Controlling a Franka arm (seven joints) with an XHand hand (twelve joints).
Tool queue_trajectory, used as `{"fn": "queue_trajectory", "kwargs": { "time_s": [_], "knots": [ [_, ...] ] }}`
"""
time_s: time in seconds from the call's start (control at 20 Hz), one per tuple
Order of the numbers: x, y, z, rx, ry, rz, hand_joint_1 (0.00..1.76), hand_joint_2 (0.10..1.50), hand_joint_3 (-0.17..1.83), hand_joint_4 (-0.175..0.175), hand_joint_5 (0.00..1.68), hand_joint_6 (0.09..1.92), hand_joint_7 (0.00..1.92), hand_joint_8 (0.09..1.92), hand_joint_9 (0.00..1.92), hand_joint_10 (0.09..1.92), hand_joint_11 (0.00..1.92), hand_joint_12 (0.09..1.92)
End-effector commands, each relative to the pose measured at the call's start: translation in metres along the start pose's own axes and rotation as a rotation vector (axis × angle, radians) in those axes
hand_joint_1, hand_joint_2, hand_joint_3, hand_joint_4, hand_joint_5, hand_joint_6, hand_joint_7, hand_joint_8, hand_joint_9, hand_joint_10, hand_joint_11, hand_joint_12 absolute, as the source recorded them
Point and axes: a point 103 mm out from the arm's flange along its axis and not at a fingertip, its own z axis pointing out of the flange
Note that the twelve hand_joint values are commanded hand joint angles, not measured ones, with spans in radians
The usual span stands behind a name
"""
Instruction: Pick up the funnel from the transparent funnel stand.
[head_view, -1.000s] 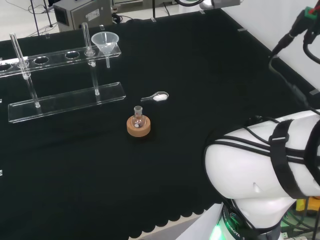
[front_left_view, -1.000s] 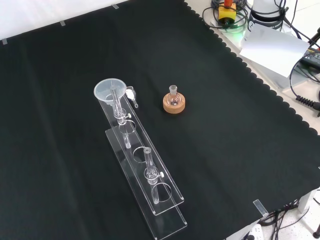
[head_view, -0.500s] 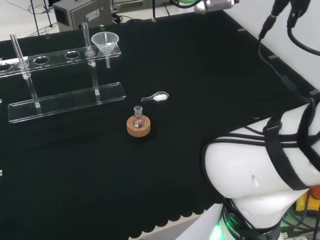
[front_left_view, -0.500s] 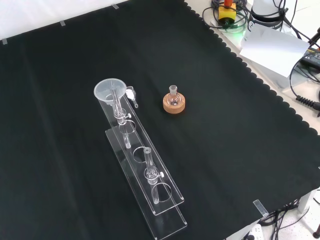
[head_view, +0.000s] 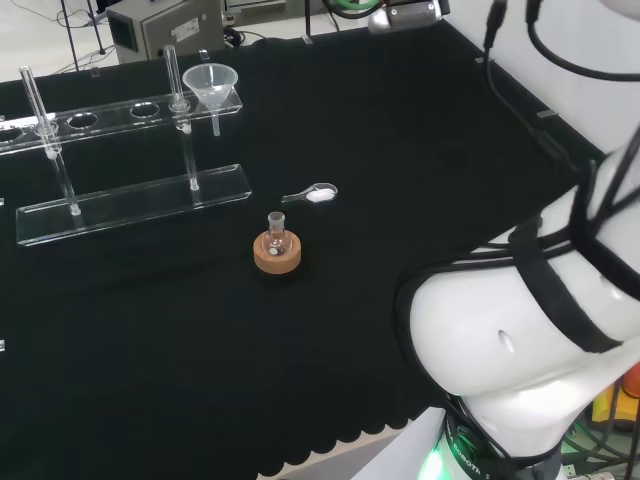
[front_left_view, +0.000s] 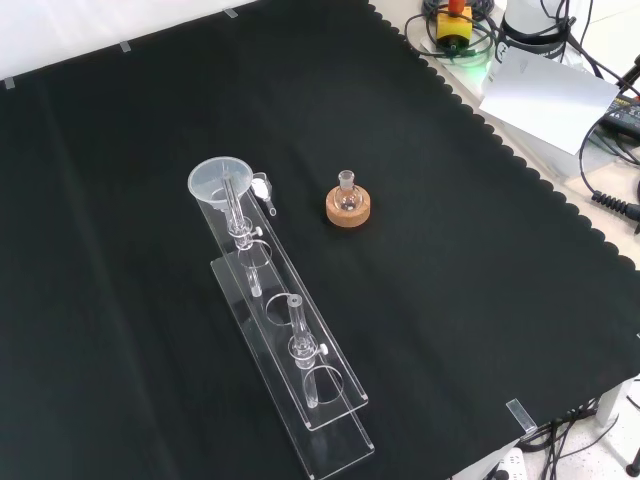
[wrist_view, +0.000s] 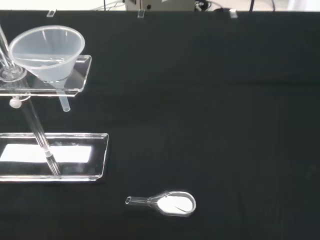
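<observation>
A clear funnel (head_view: 211, 84) sits in the end hole of the transparent funnel stand (head_view: 130, 205), its stem hanging below the upper shelf. In the front view the funnel (front_left_view: 220, 183) is at the far end of the stand (front_left_view: 335, 440), upright. The wrist view looks at the funnel (wrist_view: 47, 52) from some way off, above the stand's base plate (wrist_view: 50, 165). Nothing touches the funnel.
A small round flask on a cork ring (head_view: 277, 250) stands in front of the stand. A clear scoop with white powder (head_view: 312, 195) lies between flask and funnel. The stand's other holes look empty. The arm's white links (head_view: 520, 330) rise at the right.
In the head view the arm's links and black cables have swung leftward and upward. Funnel, stand, flask and scoop have not moved.
</observation>
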Motion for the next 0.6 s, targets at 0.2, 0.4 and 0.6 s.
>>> {"fn": "queue_trajectory", "kwargs": {
  "time_s": [0.2,0.4,0.6],
  "knots": [
    [0.005,0.097,0.028,0.033,0.034,-0.056,0.00,1.21,0.36,0.001,0.25,0.09,0.03,0.54,0.21,0.64,0.10,1.38],
    [0.026,0.112,0.044,0.058,0.010,-0.083,0.01,1.21,0.35,-0.001,0.25,0.09,0.03,0.55,0.22,0.64,0.10,1.38],
    [0.049,0.122,0.063,0.110,-0.009,-0.109,0.05,1.20,0.34,-0.003,0.25,0.09,0.04,0.55,0.22,0.65,0.10,1.38]
  ]
}}
